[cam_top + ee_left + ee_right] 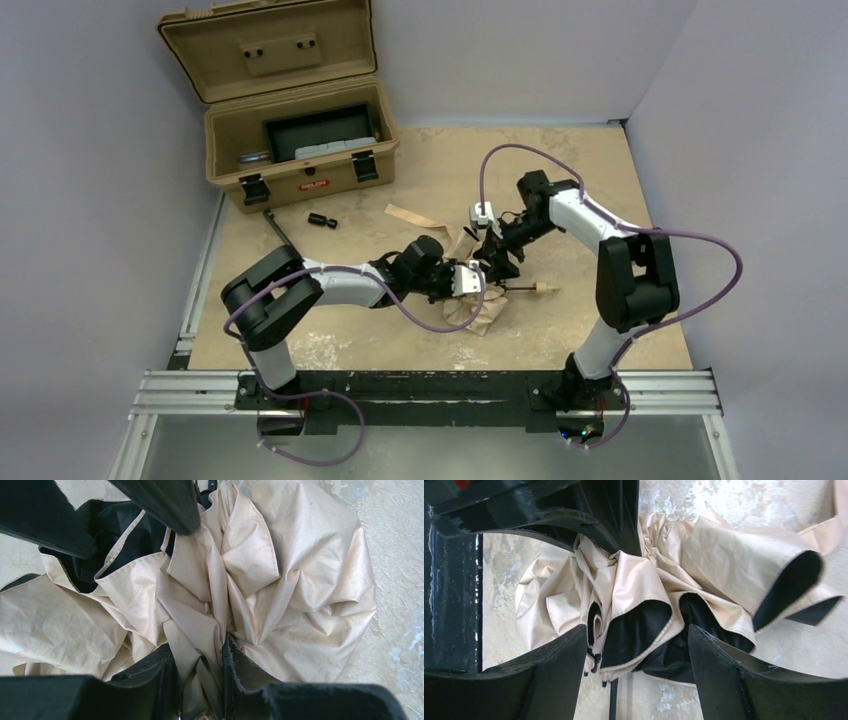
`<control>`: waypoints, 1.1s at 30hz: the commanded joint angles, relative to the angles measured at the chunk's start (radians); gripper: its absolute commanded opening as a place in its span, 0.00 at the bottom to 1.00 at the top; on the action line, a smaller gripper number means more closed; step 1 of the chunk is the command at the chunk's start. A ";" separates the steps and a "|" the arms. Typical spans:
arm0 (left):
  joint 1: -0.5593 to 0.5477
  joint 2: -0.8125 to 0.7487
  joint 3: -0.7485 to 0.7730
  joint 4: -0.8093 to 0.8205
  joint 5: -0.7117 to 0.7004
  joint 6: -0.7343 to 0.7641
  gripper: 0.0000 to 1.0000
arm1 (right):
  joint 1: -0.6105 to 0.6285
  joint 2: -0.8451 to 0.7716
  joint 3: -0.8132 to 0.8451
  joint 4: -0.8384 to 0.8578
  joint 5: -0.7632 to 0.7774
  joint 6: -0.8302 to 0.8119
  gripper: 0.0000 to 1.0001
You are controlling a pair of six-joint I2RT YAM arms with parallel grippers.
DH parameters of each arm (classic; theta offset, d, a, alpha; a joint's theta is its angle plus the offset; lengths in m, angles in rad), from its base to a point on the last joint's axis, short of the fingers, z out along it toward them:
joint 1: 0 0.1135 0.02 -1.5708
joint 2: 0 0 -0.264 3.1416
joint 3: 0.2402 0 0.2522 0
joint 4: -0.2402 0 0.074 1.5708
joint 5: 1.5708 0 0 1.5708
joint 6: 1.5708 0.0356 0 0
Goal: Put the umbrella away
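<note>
The umbrella (488, 312) lies crumpled on the table between both arms, beige outside and black inside, with its pale wooden handle (544, 290) pointing right. My left gripper (476, 280) is shut on a bunched fold of the umbrella's fabric (280, 580), which is pinched between its dark fingers (240, 672). My right gripper (497, 264) hovers just above the canopy (634, 585) from the far side. Its jaws (638, 630) stand wide open over the black-lined folds without pinching them. The thin dark shaft (613, 700) runs out below the rib tips.
An open tan hard case (300, 178) stands at the back left, lid up, with a dark tray inside. In front of it lie a small black cylinder (320, 220) and a thin dark rod (280, 230). A tan strip (412, 215) lies beside the umbrella.
</note>
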 commanded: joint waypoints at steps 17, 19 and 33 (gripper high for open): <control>0.091 0.225 0.114 -0.431 0.275 -0.373 0.00 | -0.127 -0.442 -0.277 0.035 -0.134 -0.586 0.99; 0.097 0.258 0.142 -0.471 0.287 -0.398 0.00 | -0.077 -0.482 -0.314 0.119 -0.072 -0.517 0.99; 0.109 0.322 0.199 -0.497 0.316 -0.485 0.00 | 0.213 -0.488 -0.541 0.527 0.275 -0.237 0.98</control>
